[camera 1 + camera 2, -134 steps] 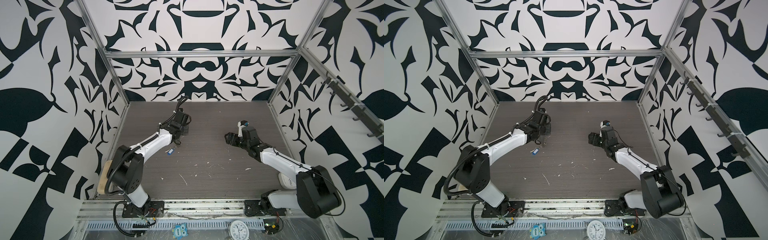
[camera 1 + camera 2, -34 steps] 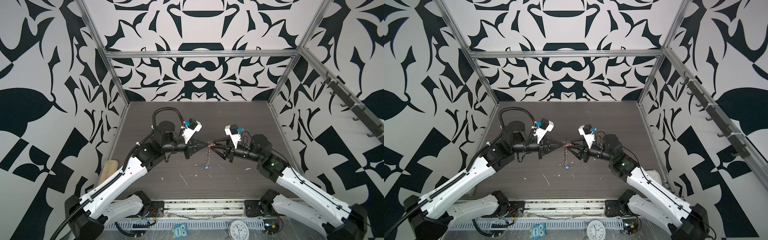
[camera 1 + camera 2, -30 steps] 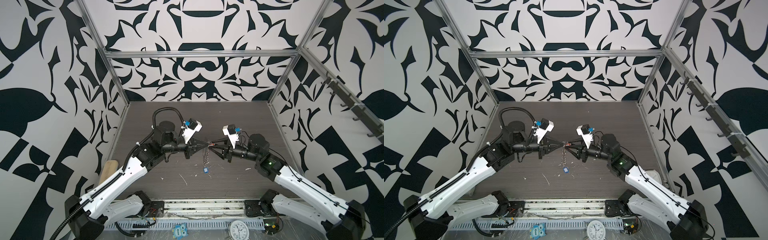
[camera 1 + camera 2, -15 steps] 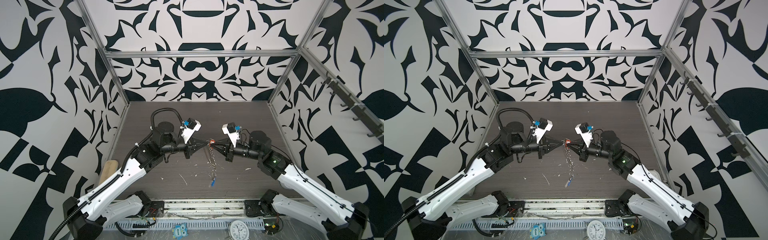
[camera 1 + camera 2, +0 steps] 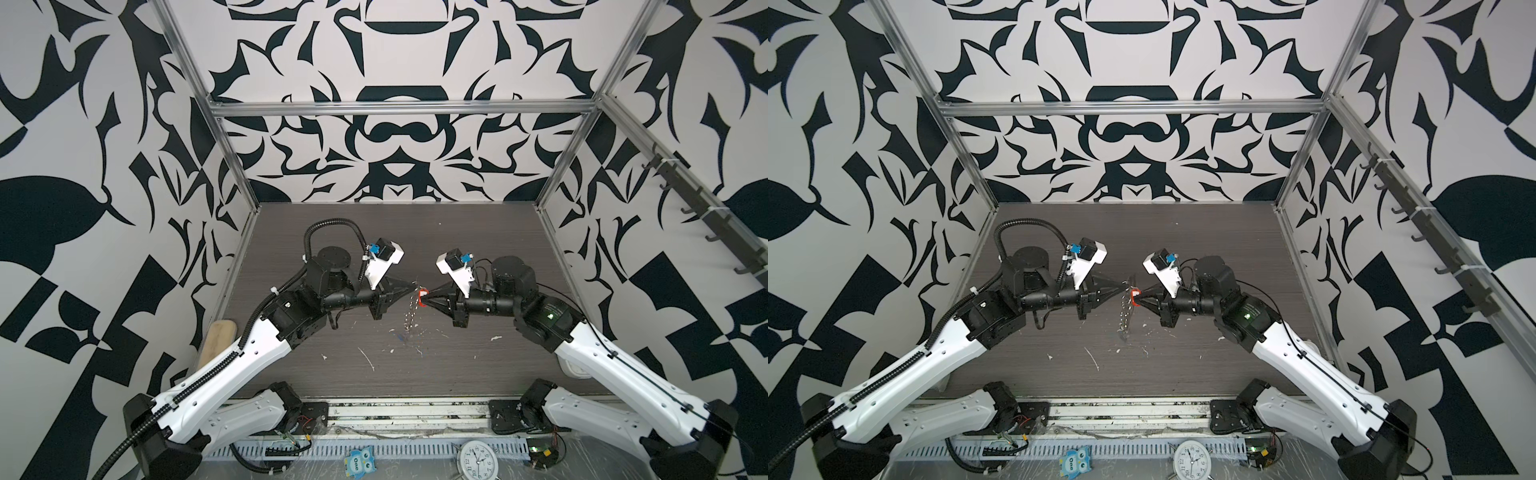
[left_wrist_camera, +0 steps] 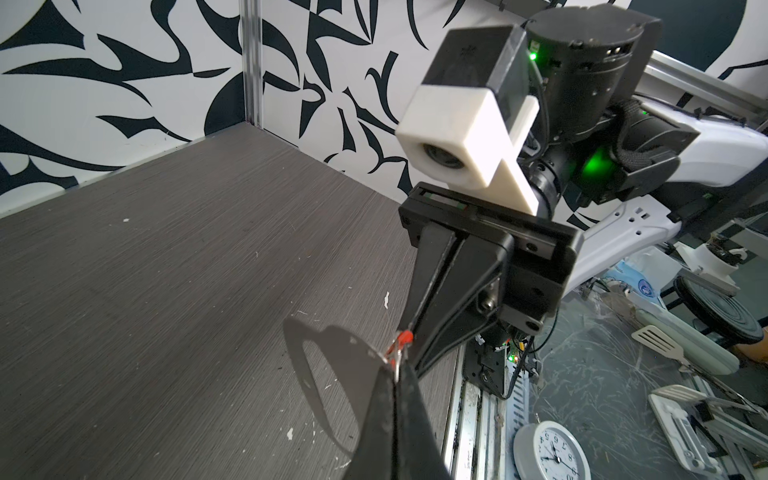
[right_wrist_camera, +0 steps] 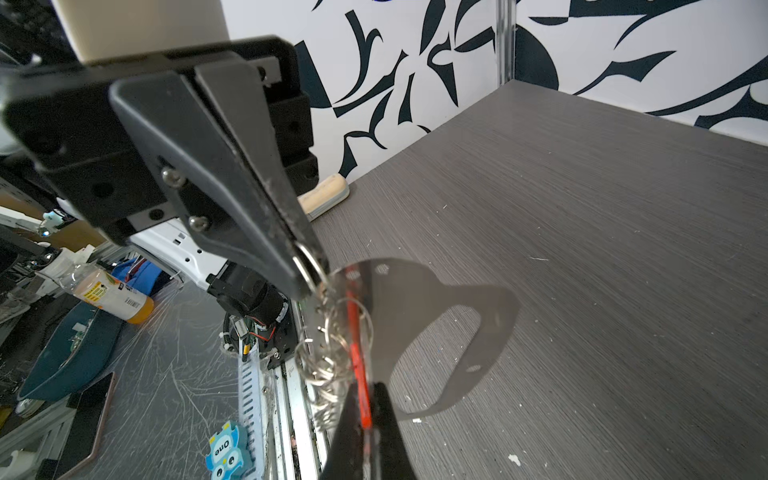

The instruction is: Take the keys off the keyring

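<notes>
The keyring (image 5: 411,312) (image 5: 1124,316), a flat silver plate with an oblong slot, hangs edge-on above the middle of the table between both grippers. My left gripper (image 5: 415,286) (image 6: 395,371) is shut on a small silver ring (image 7: 306,258) at the plate's (image 7: 415,299) (image 6: 332,353) corner. My right gripper (image 5: 425,300) (image 7: 365,392) is shut on the red key (image 5: 421,299) (image 5: 1134,298) (image 7: 356,353) (image 6: 400,341), beside a cluster of bare rings (image 7: 332,345). A small blue speck (image 5: 400,338) shows below the keyring; I cannot tell whether it is the blue key.
A wooden-handled brush (image 5: 218,338) (image 7: 328,195) lies at the table's left edge and a white object (image 5: 575,368) at its right edge. White scraps (image 5: 368,359) litter the dark table. A clock (image 5: 476,459) and an owl toy (image 5: 358,461) sit below the front rail.
The right gripper closed on the red key beside the left gripper's hold. The hanging keyring swung towards the front and came back. Both arms moved into raised, facing poses.
</notes>
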Robot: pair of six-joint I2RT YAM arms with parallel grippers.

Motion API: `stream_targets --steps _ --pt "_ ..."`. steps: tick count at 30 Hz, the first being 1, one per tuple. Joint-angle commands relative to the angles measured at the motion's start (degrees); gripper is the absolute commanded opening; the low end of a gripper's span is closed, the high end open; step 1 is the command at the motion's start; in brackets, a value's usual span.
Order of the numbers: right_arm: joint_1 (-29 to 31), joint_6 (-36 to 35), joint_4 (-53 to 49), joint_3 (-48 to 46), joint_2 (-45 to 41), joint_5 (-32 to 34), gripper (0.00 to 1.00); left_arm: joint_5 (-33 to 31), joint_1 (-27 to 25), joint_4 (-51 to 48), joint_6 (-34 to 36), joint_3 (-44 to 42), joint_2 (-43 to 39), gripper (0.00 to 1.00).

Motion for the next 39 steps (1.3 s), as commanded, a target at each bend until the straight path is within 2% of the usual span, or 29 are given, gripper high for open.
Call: stream_targets --steps 1,13,16,22,26,32,39 --pt "-0.2 -0.7 -1.0 0.9 -0.4 -0.6 0.0 -1.7 -0.3 1.2 0.9 2.9 -1.9 0.0" --pt "-0.2 1.0 3.0 -1.1 -1.1 2.7 0.0 -7.0 -3.7 -0.4 0.7 4.4 -2.2 0.0" --pt "-0.2 2.1 5.4 -1.9 -1.4 3.4 0.0 -10.9 -5.9 -0.7 1.4 4.1 -2.5 0.0" --pt "-0.2 2.7 7.7 -2.6 -0.7 5.3 0.0 -23.9 -11.2 0.4 3.8 3.1 -2.8 0.0" --pt "-0.2 3.5 9.8 -2.9 0.4 5.5 0.0 -29.4 -13.3 1.0 4.6 3.0 -2.8 0.0" --pt "-0.2 3.6 11.1 -2.8 1.4 6.0 0.0 -34.5 -14.6 0.7 4.1 3.4 -2.2 0.0" --pt "-0.2 3.5 11.5 -2.5 2.4 6.4 0.0 -35.8 -15.4 0.7 4.2 3.1 -2.2 0.0"
